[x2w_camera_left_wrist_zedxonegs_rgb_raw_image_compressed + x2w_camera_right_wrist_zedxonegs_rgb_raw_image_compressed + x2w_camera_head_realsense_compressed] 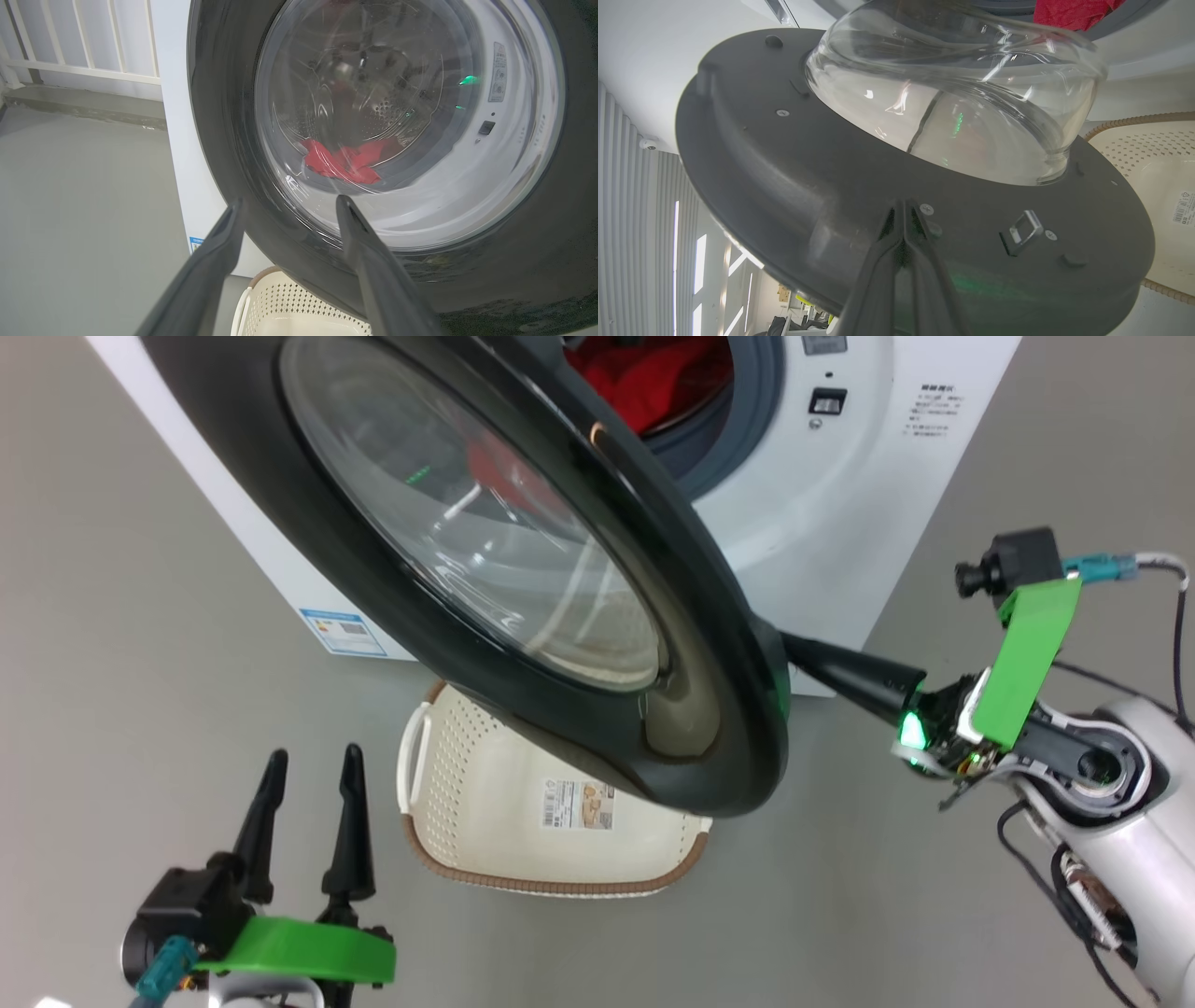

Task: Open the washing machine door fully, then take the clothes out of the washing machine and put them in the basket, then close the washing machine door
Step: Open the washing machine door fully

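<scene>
Two labels are showing (print too tiny to read): a blue sticker (pixel 343 632) on the washer (pixel 840 523) and a paper label (pixel 577 804) inside the basket (pixel 485 793). The right gripper (pixel 903 207) is staying... nope, sitting shut, tips right against the door (pixel 738 709)'s inner face. The left gripper (pixel 315 756) is hanging open beside the basket. The door is half hiding the red clothes (pixel 653 373) in the drum.

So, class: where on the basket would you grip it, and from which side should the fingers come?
Probably take the basket by its white side handle on the robot's left, coming from that open side. The handle stands off the wall as a loop to close around; the washing machine door overhangs the other end.
</scene>
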Controlling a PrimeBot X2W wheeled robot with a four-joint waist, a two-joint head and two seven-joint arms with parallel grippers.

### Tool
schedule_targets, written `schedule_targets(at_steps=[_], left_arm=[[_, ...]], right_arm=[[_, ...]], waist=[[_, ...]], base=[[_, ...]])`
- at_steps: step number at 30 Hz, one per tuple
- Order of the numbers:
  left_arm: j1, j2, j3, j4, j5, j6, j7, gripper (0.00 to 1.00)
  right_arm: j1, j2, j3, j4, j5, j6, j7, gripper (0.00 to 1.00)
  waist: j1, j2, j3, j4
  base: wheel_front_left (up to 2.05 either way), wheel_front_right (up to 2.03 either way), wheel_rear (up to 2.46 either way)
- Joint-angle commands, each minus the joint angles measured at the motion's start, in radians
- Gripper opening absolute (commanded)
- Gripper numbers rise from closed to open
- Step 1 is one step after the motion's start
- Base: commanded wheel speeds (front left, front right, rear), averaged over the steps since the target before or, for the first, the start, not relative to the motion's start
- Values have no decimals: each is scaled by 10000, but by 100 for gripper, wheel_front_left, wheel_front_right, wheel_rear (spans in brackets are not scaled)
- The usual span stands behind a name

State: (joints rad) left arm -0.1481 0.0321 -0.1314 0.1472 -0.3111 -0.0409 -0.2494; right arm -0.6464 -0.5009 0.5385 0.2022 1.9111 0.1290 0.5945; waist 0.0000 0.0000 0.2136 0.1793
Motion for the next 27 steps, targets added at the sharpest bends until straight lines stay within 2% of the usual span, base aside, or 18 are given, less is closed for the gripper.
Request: schedule_targets(at_steps=[1, 27], left_arm=[[42, 181, 356, -170, 47, -73, -124, 100], [629, 181, 548, 12, 65, -205, -124, 100]], right_arm=[[321, 20, 147, -292, -71, 17, -59, 0], [1222, 581, 1215, -635, -56, 17, -69, 0]], waist=[[0, 0, -168, 127], [0, 0, -1127, 1797]], base=[[0, 0, 0], [0, 0, 0]])
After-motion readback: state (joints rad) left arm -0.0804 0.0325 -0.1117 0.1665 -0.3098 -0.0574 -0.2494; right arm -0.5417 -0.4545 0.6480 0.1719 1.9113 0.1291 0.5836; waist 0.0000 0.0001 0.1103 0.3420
